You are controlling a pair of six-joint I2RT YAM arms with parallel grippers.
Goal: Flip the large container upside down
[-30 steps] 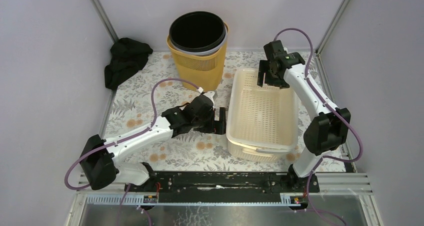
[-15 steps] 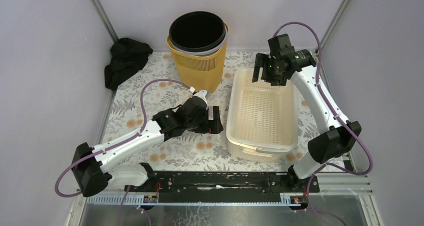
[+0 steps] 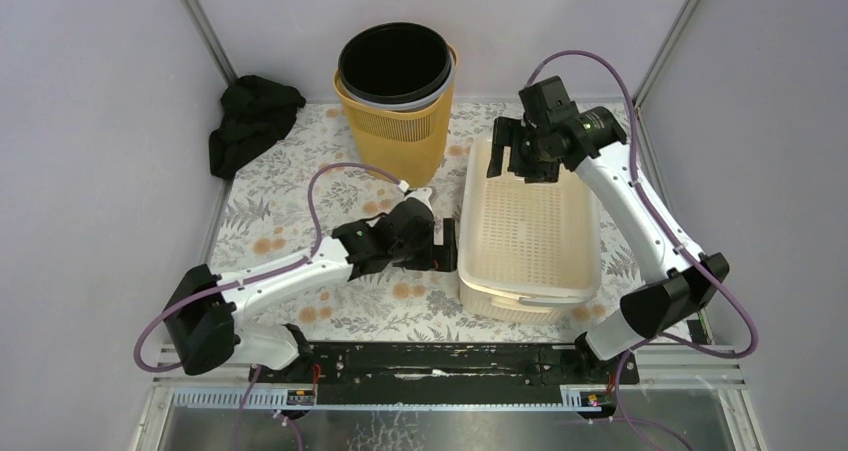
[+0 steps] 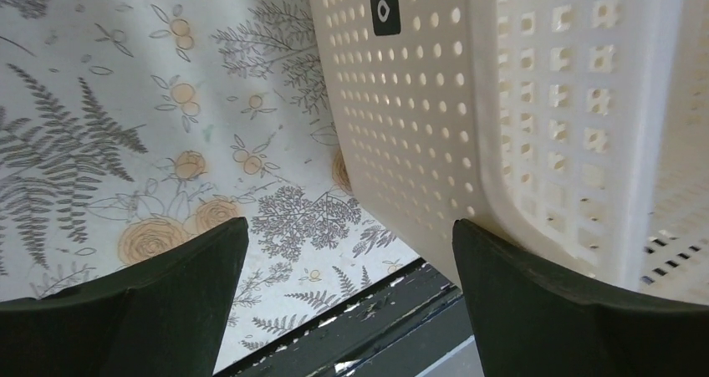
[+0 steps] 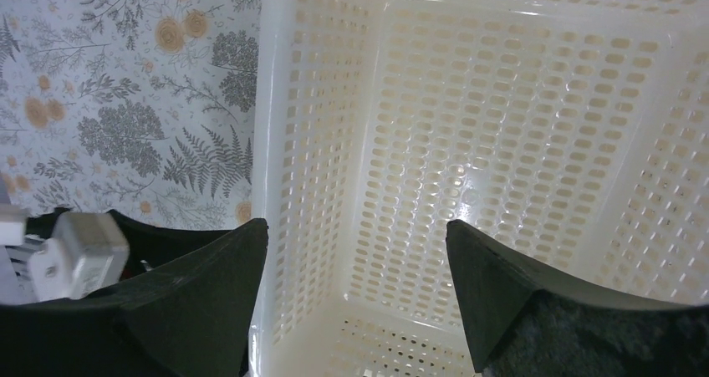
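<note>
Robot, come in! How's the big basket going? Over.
Left gripper open beside white basket, left wall. Right gripper open, above its far end. Basket upright, not flipped. Yellow bin stands near far table edge.

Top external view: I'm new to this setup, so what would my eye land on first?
The cream perforated plastic basket sits open side up, right of centre on the floral table. The open left gripper is at its left wall, the open right gripper over its far rim. Behind stands a yellow slatted bin.

Cream container [image 3: 527, 233] & floral-print table [image 3: 265, 216]
</note>
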